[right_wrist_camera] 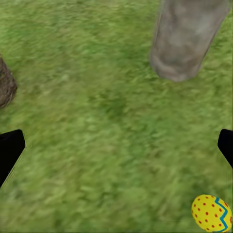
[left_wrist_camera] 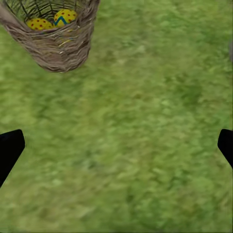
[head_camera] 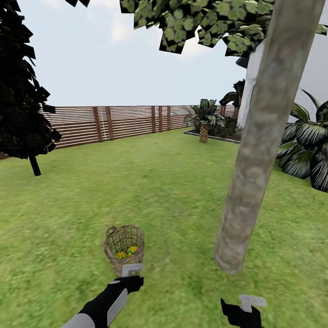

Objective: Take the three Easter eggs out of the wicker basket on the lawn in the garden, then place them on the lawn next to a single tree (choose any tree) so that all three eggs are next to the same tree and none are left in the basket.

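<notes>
The wicker basket (head_camera: 124, 246) stands on the lawn (head_camera: 164, 191) just beyond my left gripper (head_camera: 130, 277). Two Easter eggs (head_camera: 126, 252) lie inside it, yellow with blue zigzags; in the left wrist view they are one egg (left_wrist_camera: 40, 23) and a second egg (left_wrist_camera: 64, 17) within the basket (left_wrist_camera: 56, 41). My left gripper (left_wrist_camera: 116, 148) is open over bare grass, short of the basket. A third egg (right_wrist_camera: 211, 213) lies on the grass near the tree's trunk base (right_wrist_camera: 187, 39). My right gripper (right_wrist_camera: 116, 148) is open and holds nothing, and it hangs low before the tree (head_camera: 253, 164).
A dark cypress (head_camera: 20, 100) stands at the far left. The brown slatted fence (head_camera: 114, 122) runs along the back, with a short palm (head_camera: 204, 119) and broad-leaved shrubs (head_camera: 307, 146) by the white house wall (head_camera: 248, 91).
</notes>
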Tool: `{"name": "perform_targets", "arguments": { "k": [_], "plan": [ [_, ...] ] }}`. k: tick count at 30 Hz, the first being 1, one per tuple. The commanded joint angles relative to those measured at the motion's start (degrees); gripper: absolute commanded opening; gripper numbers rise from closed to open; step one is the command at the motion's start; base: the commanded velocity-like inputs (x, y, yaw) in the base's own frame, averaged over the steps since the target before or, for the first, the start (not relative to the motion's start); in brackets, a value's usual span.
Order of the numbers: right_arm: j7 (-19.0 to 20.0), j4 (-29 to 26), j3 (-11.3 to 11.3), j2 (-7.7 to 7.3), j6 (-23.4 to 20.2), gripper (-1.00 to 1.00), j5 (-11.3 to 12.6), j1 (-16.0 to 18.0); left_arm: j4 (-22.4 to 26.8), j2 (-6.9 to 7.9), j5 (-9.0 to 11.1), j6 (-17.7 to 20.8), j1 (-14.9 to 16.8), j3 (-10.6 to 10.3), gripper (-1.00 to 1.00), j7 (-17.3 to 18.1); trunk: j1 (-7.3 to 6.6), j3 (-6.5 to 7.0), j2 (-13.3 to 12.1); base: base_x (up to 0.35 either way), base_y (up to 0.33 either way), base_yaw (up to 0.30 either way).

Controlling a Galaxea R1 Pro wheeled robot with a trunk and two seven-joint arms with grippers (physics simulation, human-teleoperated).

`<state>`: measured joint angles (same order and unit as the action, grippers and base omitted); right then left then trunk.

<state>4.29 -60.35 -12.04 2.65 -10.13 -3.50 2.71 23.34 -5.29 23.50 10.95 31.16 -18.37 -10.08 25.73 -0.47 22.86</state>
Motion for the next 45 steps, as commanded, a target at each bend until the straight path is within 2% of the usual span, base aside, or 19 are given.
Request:
{"name": "perform_targets", "arguments": {
  "k": [1,28,36,45],
  "plan": [
    [0.45,-0.12,-0.27,0.08,-0.32,1.00,-0.37,0.01,0.09,0.05,0.55,0.21,0.03,-0.49,1.00,-0.46,0.05,-0.06,0.06,0.243,0.239,0.068],
    [0.46,-0.12,-0.39,0.06,-0.20,1.00,-0.39,0.01,0.13,0.13,0.52,0.21,0.03,-0.44,1.00,-0.46,0.05,-0.08,0.06,0.277,0.196,0.007],
    [0.42,-0.12,0.70,0.10,-0.25,1.00,-0.39,0.01,0.08,0.19,0.51,0.21,0.04,-0.44,1.00,-0.46,0.05,-0.08,0.06,0.235,0.207,0.000],
    [0.39,-0.12,0.86,0.08,-0.24,1.00,-0.37,0.01,0.04,0.17,0.51,0.21,0.04,-0.44,1.00,-0.46,0.05,-0.08,0.06,0.257,0.201,0.000]
  ]
}}
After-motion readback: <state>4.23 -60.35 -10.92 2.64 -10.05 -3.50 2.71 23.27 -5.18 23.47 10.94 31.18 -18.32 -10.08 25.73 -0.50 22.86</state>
